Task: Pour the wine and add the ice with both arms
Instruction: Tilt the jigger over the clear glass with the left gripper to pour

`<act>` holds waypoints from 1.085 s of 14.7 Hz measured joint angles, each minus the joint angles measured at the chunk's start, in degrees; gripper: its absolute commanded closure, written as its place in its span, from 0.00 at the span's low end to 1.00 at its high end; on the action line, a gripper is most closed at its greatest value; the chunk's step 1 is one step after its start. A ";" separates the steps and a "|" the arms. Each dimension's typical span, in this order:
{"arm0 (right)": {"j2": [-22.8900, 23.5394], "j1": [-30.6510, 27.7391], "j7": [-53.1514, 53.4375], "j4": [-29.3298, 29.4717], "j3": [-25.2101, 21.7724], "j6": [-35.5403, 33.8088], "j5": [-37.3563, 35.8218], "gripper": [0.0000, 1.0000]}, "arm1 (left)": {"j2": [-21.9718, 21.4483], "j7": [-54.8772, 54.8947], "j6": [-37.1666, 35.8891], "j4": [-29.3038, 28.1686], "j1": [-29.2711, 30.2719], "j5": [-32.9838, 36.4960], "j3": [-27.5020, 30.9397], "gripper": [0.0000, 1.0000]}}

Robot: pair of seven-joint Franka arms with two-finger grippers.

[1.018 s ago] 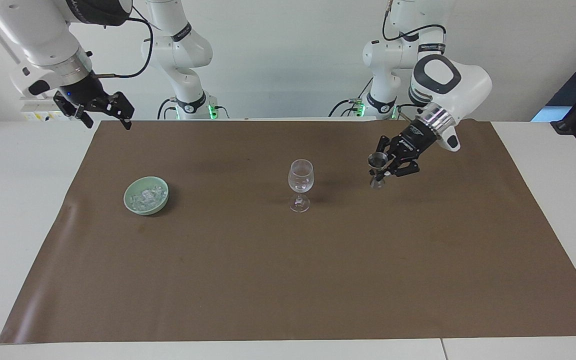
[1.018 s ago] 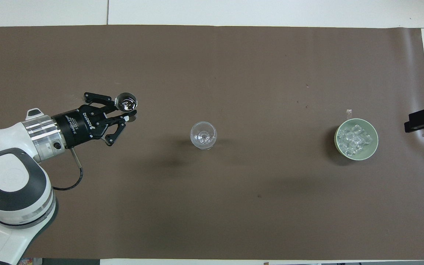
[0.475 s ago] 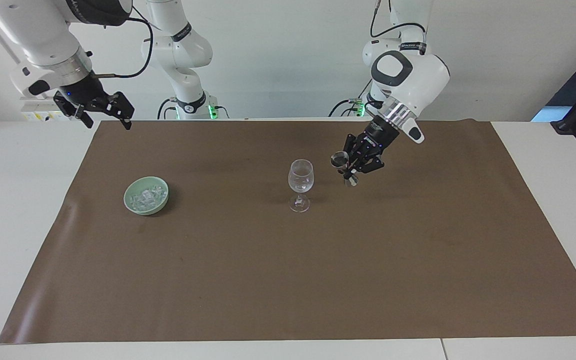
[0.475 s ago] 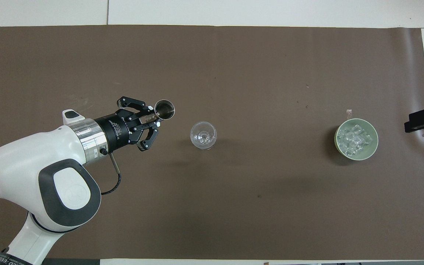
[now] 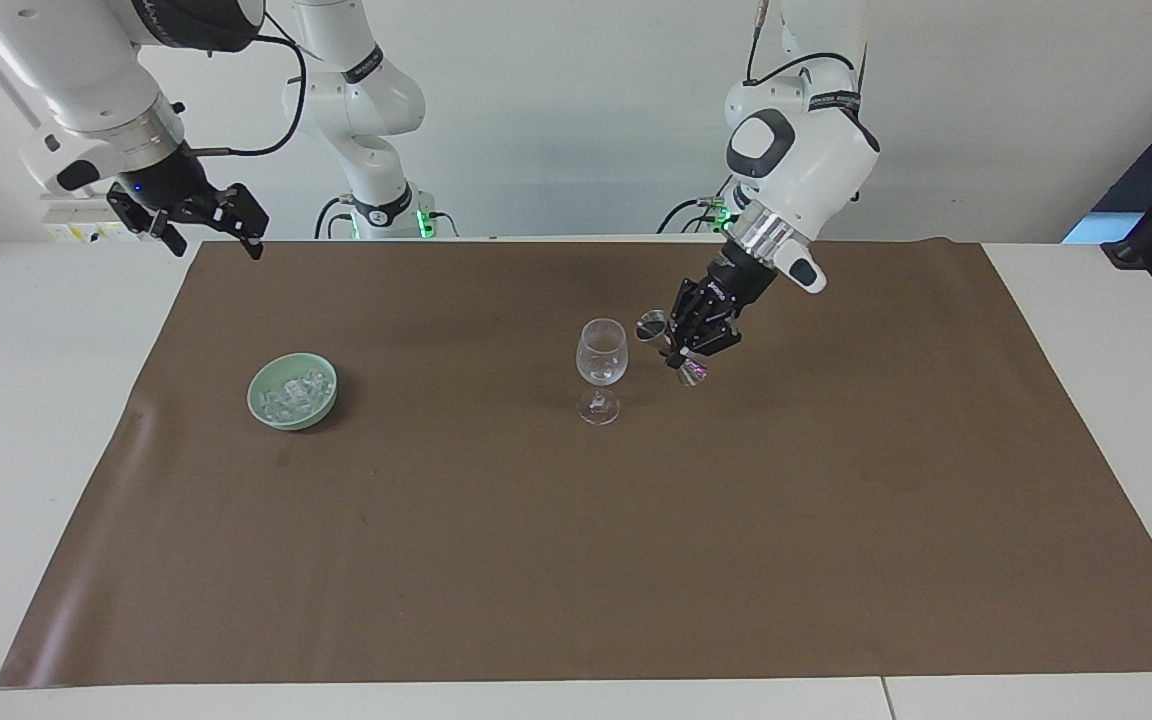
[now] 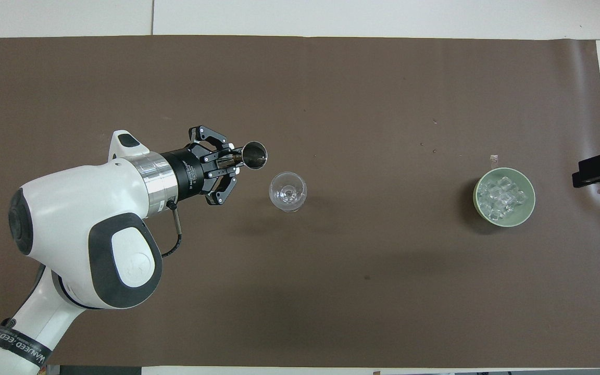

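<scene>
A clear wine glass [image 5: 601,355] [image 6: 287,191] stands upright mid-mat. My left gripper [image 5: 686,347] [image 6: 233,162] is shut on the waist of a small metal jigger [image 5: 653,325] [image 6: 254,155]. It holds the jigger in the air, tilted, with the upper cup's mouth close beside the glass's rim toward the left arm's end. The cup's inside looks dark, and I cannot tell whether it holds wine. The ice [image 5: 294,388] [image 6: 503,195] is heaped in a pale green bowl [image 5: 286,420] [image 6: 477,200] toward the right arm's end. My right gripper [image 5: 216,245] [image 6: 597,174] waits open over the mat's edge.
A brown mat [image 5: 576,550] covers most of the white table [image 5: 36,400]. A tiny clear fragment [image 6: 494,157] lies on the mat just farther from the robots than the bowl. Black equipment stands off the table at the left arm's end.
My left arm has swung the jigger from the left arm's end of the mat to beside the glass and tipped it toward the rim. The right arm has stayed still.
</scene>
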 measured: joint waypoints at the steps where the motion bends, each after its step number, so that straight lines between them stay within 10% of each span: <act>1: 0.00 0.00 0.00 0.00 0.00 0.00 0.00 0.00 | 0.12 -0.08 0.01 0.09 -0.37 2.09 0.01 1.00; 16: 0.00 0.00 0.00 0.00 0.00 0.00 0.00 0.00 | 0.24 -0.98 0.95 0.08 -4.97 25.79 -0.10 1.00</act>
